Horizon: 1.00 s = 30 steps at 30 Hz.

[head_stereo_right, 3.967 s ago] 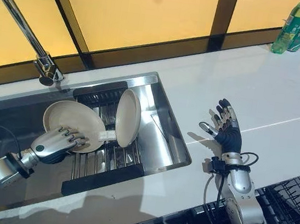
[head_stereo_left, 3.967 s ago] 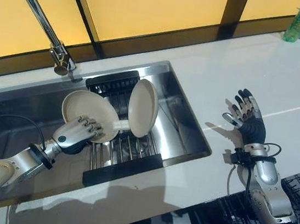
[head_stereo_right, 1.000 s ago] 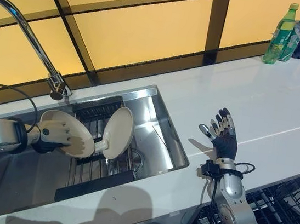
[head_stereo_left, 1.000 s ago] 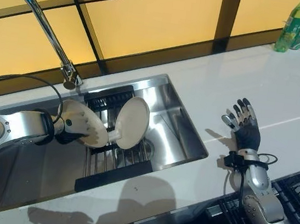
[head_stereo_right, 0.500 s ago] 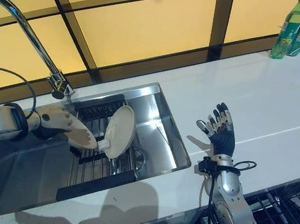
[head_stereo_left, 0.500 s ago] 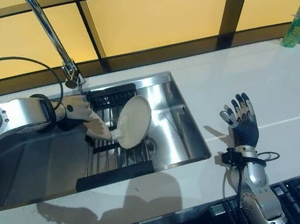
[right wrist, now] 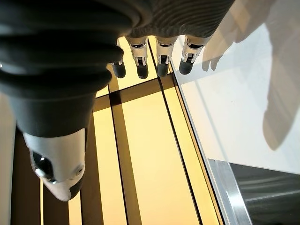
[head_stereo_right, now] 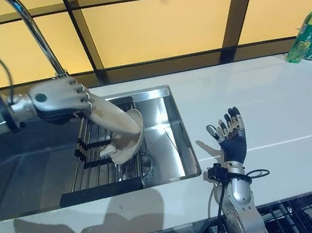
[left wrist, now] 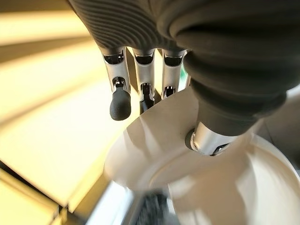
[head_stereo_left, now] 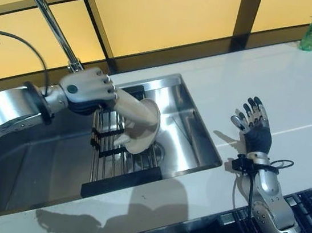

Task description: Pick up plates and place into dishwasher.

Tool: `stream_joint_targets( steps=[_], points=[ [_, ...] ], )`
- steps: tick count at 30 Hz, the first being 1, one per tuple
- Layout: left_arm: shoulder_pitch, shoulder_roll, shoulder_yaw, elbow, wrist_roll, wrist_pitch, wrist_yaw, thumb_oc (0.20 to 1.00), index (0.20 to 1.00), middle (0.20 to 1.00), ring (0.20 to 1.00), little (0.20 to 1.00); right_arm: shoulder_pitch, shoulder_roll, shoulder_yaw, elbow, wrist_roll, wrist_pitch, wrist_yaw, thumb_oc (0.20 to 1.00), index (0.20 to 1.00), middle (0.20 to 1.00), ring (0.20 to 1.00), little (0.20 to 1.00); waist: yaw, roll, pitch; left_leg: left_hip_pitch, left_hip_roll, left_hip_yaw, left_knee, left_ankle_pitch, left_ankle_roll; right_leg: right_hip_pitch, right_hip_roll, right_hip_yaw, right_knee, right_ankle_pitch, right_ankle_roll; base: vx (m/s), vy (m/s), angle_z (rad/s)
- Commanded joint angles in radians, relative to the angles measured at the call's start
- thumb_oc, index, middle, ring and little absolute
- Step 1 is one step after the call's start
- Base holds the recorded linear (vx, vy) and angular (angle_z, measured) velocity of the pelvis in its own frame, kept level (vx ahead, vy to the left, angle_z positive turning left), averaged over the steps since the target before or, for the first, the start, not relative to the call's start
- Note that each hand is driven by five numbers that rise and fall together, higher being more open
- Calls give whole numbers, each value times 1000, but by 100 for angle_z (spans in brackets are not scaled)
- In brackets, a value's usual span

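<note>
i'm seeing warm amber light glowing through the backlit yellow wall panels (head_stereo_left: 163,14), leaving the glossy white bench (head_stereo_left: 299,78) bright and faintly reflective. the stainless steel sink (head_stereo_right: 168,132) throws hard glints along its right wall. soft shadows lie on the bench's front edge and beside the right hand (head_stereo_right: 232,139). in the left wrist view the cream round plate (left wrist: 187,187) is blurred, close and soft-edged.

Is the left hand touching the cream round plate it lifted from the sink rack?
Touching. In the left wrist view the left hand pinches the cream round plate, fingers on one face and thumb on the other. The left eye view agrees.
</note>
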Motion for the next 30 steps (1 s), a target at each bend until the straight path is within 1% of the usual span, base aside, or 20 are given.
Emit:
stream_joint_targets(
  steps=[1,4,7,9,10,12,14,15,18,20,23,26,30],
  points=[
    [62,-20,161,6,-39,-53,188,200,200,200,200,200,-47,21,-24,-56,-48,-74,44,1000,1000,1000,1000,1000,75,-51,-86,16,27,-19,13,-106,-27,-113,-60,-35,19,51,76,0,0,0],
    [76,-73,196,-18,-77,-74,224,200,200,200,200,200,-59,25,-30,-71,-69,-67,53,1000,1000,1000,1000,1000,78,-63,-94,15,27,-25,11,-106,-27,-112,-57,-37,17,49,74,-3,8,1],
    [69,-130,212,-37,-150,-89,210,200,200,200,200,200,-76,23,-38,-97,-87,-63,72,1000,1000,1000,1000,1000,83,-74,-102,14,27,-27,9,-107,-26,-112,-55,-40,16,48,73,-18,32,6],
    [68,-163,218,-46,-194,-104,194,200,200,200,200,200,-85,18,-46,-119,-117,-68,111,1000,1000,1000,1000,1000,85,-80,-106,14,26,-26,9,-109,-24,-112,-54,-39,15,48,73,-22,40,11],
    [65,-191,216,-54,-219,-117,175,200,200,200,200,200,-98,9,-49,-138,-144,-65,151,1000,1000,1000,1000,1000,86,-85,-110,14,25,-26,9,-109,-24,-111,-53,-39,15,49,72,-18,43,15],
    [53,-223,208,-69,-239,-127,151,200,200,200,200,200,-127,-11,-47,-160,-168,-67,194,1000,1000,1000,1000,1000,89,-93,-114,14,22,-29,10,-111,-23,-110,-52,-39,15,48,72,-20,38,11],
    [26,-238,188,-70,-263,-126,134,200,200,200,200,200,-169,-28,-39,-168,-191,-55,227,1000,1000,1000,1000,1000,91,-99,-119,14,19,-31,10,-111,-22,-111,-50,-38,16,48,71,-11,14,2],
    [2,-252,173,-68,-288,-124,113,200,200,200,200,200,-200,-43,-27,-174,-227,-49,261,1000,1000,1000,1000,1000,92,-105,-122,14,17,-33,10,-112,-21,-111,-49,-38,17,48,69,-32,28,2],
    [-41,-279,135,-72,-314,-108,77,200,200,200,200,200,-271,-86,-6,-194,-282,-28,282,1000,1000,1000,1000,1000,93,-115,-124,15,13,-33,11,-112,-20,-109,-46,-35,18,47,67,-28,20,5],
    [-68,-295,114,-68,-319,-98,59,200,200,200,200,200,-319,-112,-3,-201,-291,-10,309,1000,1000,1000,1000,1000,91,-121,-126,17,12,-33,11,-113,-19,-108,-42,-31,20,46,64,-16,10,2],
    [-96,-313,93,-68,-339,-91,39,200,200,200,200,200,-359,-126,5,-206,-313,-4,334,1000,1000,1000,1000,1000,89,-124,-127,19,10,-32,11,-115,-17,-105,-38,-24,18,46,62,0,0,0],
    [-104,-325,83,-69,-336,-100,29,200,200,200,200,200,-377,-135,9,-215,-353,-13,351,1000,1000,1000,1000,1000,86,-127,-127,20,8,-30,12,-116,-14,-103,-35,-16,19,45,59,0,0,0],
    [-117,-322,75,-74,-339,-101,8,200,200,200,200,200,-402,-154,4,-227,-357,-4,372,1000,1000,1000,1000,1000,82,-129,-127,24,8,-27,15,-119,-14,-98,-34,-9,18,45,58,0,0,0]
  ],
)
